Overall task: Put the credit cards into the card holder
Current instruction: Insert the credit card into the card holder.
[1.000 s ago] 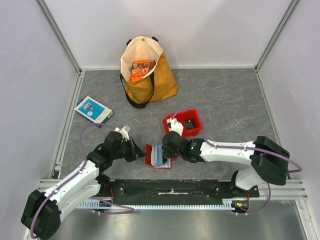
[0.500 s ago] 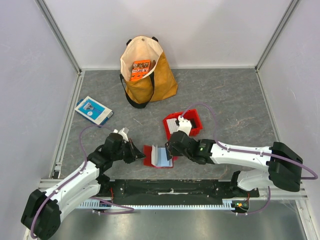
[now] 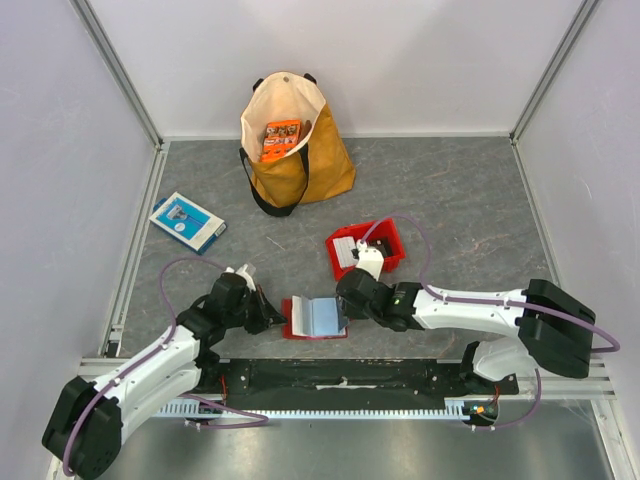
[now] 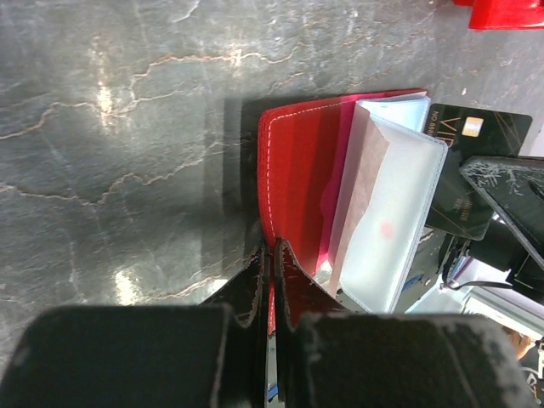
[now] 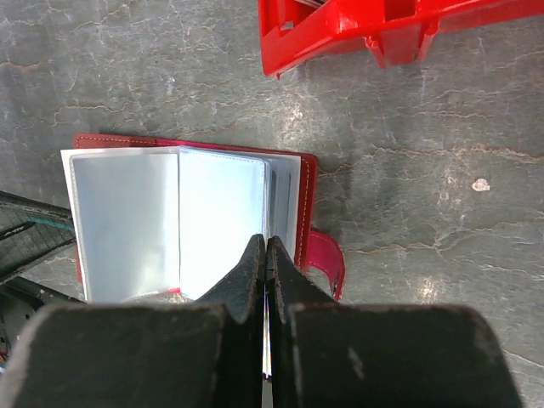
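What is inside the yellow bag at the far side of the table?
An orange packet lies in the yellow bag's open mouth. Anything below it is covered by the packet and the bag's cloth.

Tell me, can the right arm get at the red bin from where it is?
Probably yes. The red bin sits just beyond the right arm, with nothing standing between them. But its jaws are shut, apparently on a dark card.

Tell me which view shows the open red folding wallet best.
Right wrist: the red folding wallet lies open, pockets and snap tab visible. Left wrist shows its cover and sleeves obliquely; top external shows it small.
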Robot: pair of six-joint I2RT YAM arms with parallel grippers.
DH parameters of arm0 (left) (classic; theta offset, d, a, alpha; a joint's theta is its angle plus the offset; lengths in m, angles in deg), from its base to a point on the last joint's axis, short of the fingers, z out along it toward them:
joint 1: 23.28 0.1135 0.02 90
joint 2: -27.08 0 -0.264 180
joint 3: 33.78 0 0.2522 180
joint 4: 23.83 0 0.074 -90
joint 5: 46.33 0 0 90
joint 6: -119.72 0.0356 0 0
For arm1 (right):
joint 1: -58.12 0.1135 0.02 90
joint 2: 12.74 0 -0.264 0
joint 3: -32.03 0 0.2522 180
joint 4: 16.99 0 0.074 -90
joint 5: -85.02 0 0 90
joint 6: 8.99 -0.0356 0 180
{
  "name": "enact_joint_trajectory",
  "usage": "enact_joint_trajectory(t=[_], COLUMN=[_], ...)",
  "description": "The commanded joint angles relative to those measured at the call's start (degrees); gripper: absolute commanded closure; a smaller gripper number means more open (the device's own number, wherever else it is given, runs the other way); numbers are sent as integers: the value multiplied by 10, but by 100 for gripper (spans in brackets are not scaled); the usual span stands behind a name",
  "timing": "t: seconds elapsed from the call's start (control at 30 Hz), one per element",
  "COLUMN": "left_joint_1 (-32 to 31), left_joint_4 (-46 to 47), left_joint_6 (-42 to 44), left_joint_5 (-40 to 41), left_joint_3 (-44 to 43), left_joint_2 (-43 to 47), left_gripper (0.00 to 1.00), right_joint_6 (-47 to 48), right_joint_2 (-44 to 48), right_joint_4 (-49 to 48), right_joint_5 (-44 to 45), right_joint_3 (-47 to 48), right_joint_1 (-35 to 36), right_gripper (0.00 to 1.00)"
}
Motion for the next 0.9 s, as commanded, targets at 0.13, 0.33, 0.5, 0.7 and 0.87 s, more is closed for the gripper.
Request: enact_joint_trajectory(t=[0.13,0.33,0.5,0.7,0.87], left_joint_1=[-3,-4,-2,-2,-1], left_joint_4=[20,31,35,39,47], left_joint_6=[14,13,11,9,7], left_joint_5=[10,5,5,5,5], left_joint_3=[20,23,27,31,33], left_joint_2=[4,-4,-2,-1,-5], left_gripper=[98,98,98,98,98], right_joint_6=[-20,-19,-8,10,21], right_joint_2=[-18,-42,-49,-49,-76], right_joint_4=[-24,-63,-60,-6,-39], right_joint_5=[-5,-36,-40,-16,-49], right_joint_3=[-11,-8,17,73,102], right_joint_1=[-3,-3,-2,13,26], right_gripper=[100,100,100,100,100])
